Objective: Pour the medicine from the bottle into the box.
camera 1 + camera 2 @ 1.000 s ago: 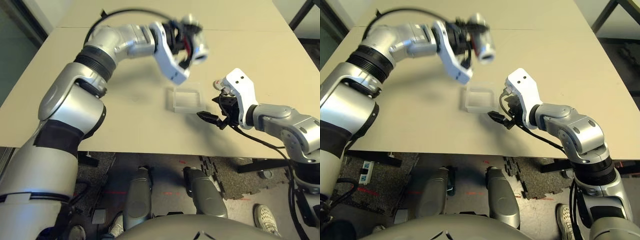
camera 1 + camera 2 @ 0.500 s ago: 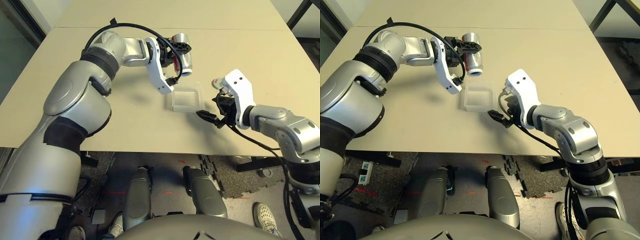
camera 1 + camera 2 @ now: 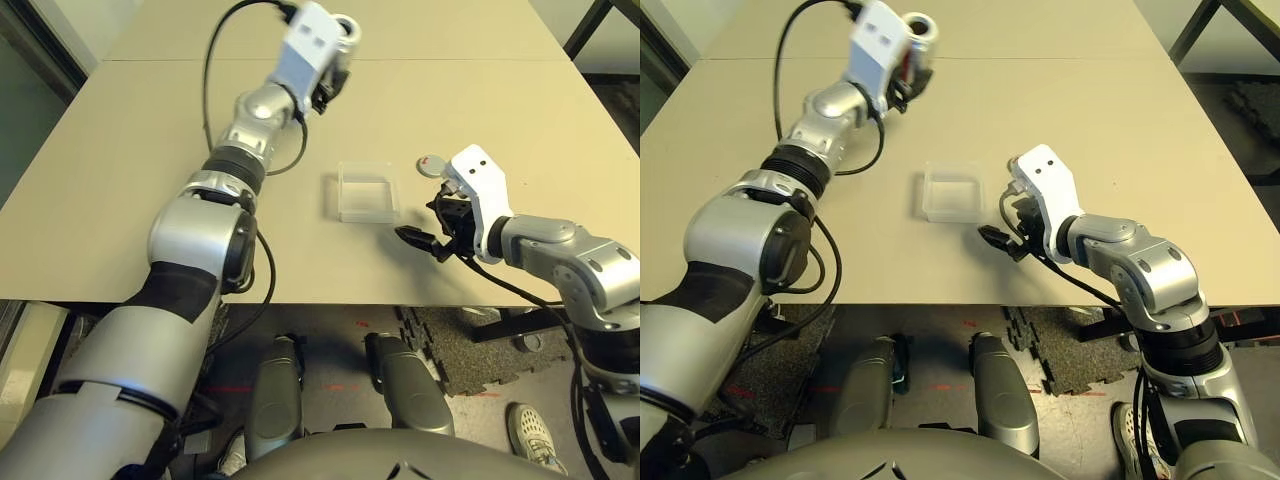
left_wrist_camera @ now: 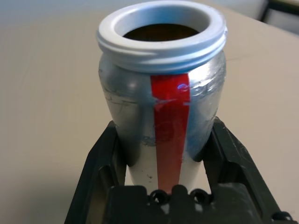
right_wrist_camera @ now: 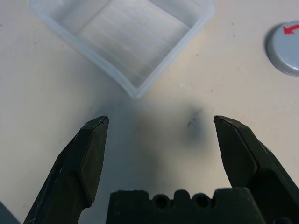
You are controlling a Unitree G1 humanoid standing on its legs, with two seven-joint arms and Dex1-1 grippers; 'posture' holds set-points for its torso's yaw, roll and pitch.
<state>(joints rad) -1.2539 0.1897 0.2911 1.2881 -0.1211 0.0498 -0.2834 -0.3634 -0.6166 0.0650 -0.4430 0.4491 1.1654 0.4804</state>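
**Bottle held far from the box, right gripper empty**

On your left, the left gripper [image 4: 166,186] clamps the bottle [image 4: 163,93] far out over the table [image 3: 130,150], well apart from the box [image 3: 366,192]. You see a silver-grey cylinder with a red stripe, a pale threaded rim and a dark inside, uncapped. The box, clear ribbed plastic, square and shallow, sits mid-table. To its right, your right gripper [image 5: 161,154] hangs just beside it, black fingers spread wide, holding nothing. The round grey cap [image 5: 287,46] lies on the table nearby.
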